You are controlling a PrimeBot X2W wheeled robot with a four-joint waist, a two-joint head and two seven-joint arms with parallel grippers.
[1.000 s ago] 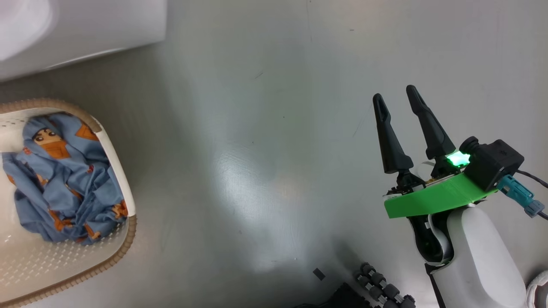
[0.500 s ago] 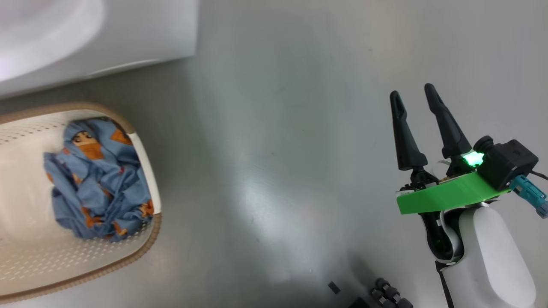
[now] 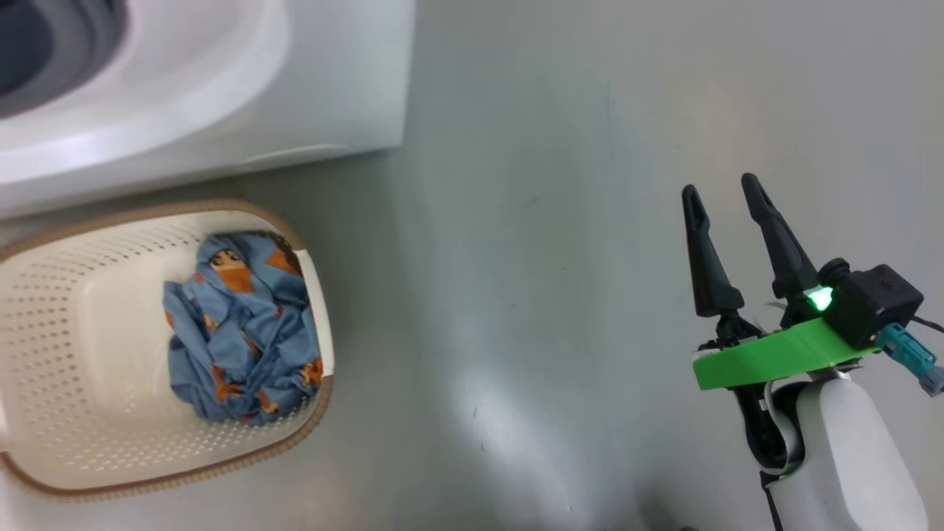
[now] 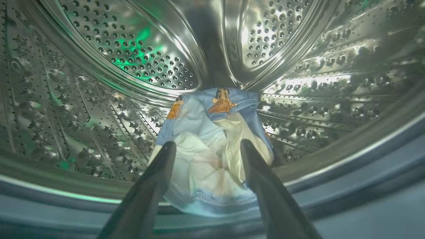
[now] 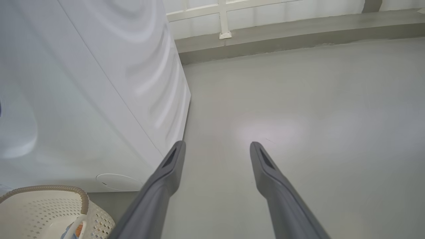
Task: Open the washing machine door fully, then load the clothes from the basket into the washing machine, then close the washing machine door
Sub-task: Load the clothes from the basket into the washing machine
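Loading partway: one printed garment [image 4: 212, 129] lies in the steel drum [image 4: 99, 66] at the spread left claw [image 4: 206, 143]; a second garment [image 3: 236, 332] sits in the basket [image 3: 88, 295]. Right claw [image 3: 720, 184] spread, empty. Door closing pending.

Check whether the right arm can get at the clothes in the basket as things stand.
Probably yes: the right tool is open, bare floor lies between it and the basket, and the clothes lie uncovered inside, though far across.
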